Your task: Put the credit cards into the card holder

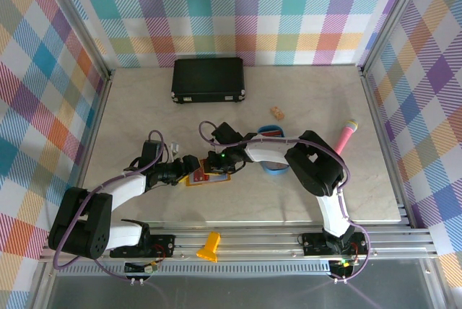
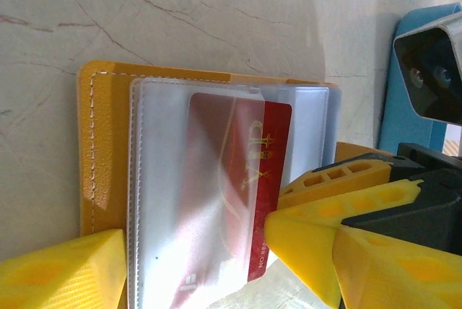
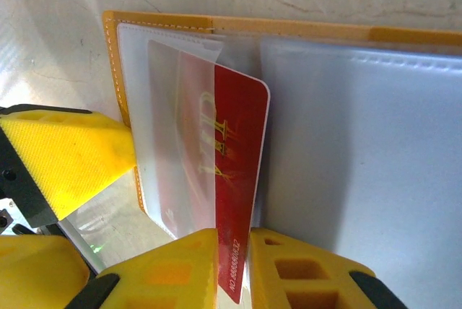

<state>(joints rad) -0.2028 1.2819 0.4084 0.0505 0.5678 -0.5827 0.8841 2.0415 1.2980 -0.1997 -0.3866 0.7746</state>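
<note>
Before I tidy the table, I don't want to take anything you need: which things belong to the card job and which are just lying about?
Job: card holder, red card partly in its clear sleeve, blue tray.
Lying about: black case, pink microphone, small tan object, yellow piece on front rail.

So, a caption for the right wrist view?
Red card half inside the yellow card holder's clear pocket, free end between the right gripper's fingers.

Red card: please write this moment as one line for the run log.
red card: partly inside card holder | right gripper: around card's free edge | left gripper: open, at holder
</note>
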